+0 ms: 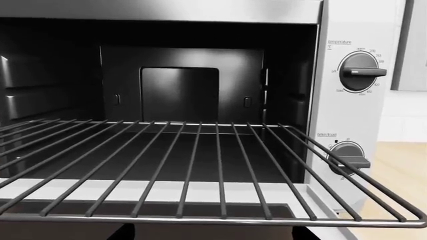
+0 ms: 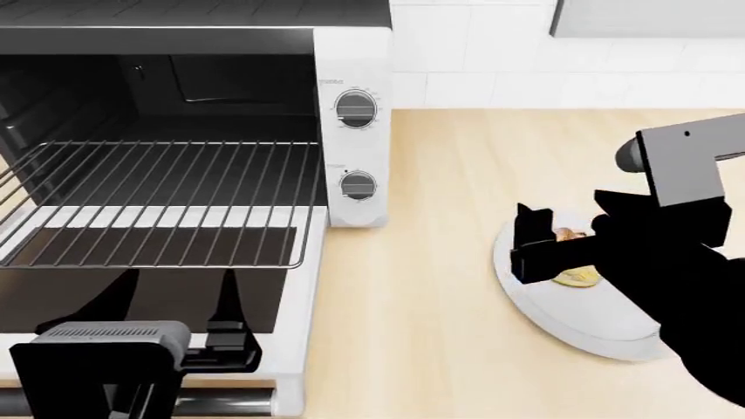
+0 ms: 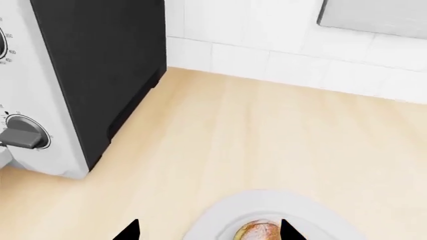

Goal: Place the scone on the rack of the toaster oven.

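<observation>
My right gripper (image 2: 559, 251) hangs spread wide above the scone (image 2: 577, 278), which sits on the white plate (image 2: 582, 327) near the counter's (image 2: 442, 332) right edge, while my left gripper (image 2: 227, 336), fingers parted, waits below the toaster oven's (image 2: 355, 70) pulled-out rack (image 2: 163, 205).

White toaster oven (image 2: 355, 70) w/ blk interior, golden scone (image 2: 575, 278)

Oven (image 2: 355, 61) mouth open at frame left, bare rack (image 2: 163, 205) pulled out over door (image 2: 152, 288), counter (image 2: 442, 288) between oven and plate (image 2: 594, 327) unobstructed
</observation>
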Robot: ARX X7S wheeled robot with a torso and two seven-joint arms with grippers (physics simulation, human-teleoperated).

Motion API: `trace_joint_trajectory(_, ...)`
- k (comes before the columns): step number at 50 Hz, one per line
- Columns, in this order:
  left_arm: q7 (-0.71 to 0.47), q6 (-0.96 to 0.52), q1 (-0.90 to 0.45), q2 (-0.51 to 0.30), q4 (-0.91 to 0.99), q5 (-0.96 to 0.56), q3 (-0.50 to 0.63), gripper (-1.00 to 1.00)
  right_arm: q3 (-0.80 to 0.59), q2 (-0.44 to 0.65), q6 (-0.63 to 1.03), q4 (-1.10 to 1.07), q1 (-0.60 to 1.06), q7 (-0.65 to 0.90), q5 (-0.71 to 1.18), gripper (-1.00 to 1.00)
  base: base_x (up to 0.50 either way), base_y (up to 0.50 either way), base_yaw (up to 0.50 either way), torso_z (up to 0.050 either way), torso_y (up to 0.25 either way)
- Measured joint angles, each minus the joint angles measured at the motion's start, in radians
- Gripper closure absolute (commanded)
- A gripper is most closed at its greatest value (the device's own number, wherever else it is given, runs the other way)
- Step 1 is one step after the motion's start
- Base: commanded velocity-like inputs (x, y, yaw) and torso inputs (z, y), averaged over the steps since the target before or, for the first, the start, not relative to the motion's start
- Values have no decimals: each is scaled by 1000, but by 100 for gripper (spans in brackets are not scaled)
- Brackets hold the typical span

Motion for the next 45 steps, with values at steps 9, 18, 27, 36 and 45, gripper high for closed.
trace_joint_trajectory(9,0,-5,2,3,-1,0,-5,-100,-4,4,-17,41,14,-57,-73,-100,1,0,-1,0,0)
trace_joint_trajectory(18,3,-2,5,4,-4,0,-9,-100,-55,-9,-47,120,0,-169,-214,-100,0,0,0,0,0)
trace_joint_trajectory(27,8,2,7,6,-8,-1,-12,-100,-82,-8,-54,175,-11,-210,-267,-100,1,0,0,0,0)
trace_joint_trajectory(36,11,3,8,6,-10,-1,-15,-100,-107,9,-94,224,-52,-293,-339,-100,0,0,0,0,0)
trace_joint_trajectory(45,15,5,11,7,-13,-1,-18,-100,-133,22,-141,262,-107,-372,-407,-100,1,0,0,0,0)
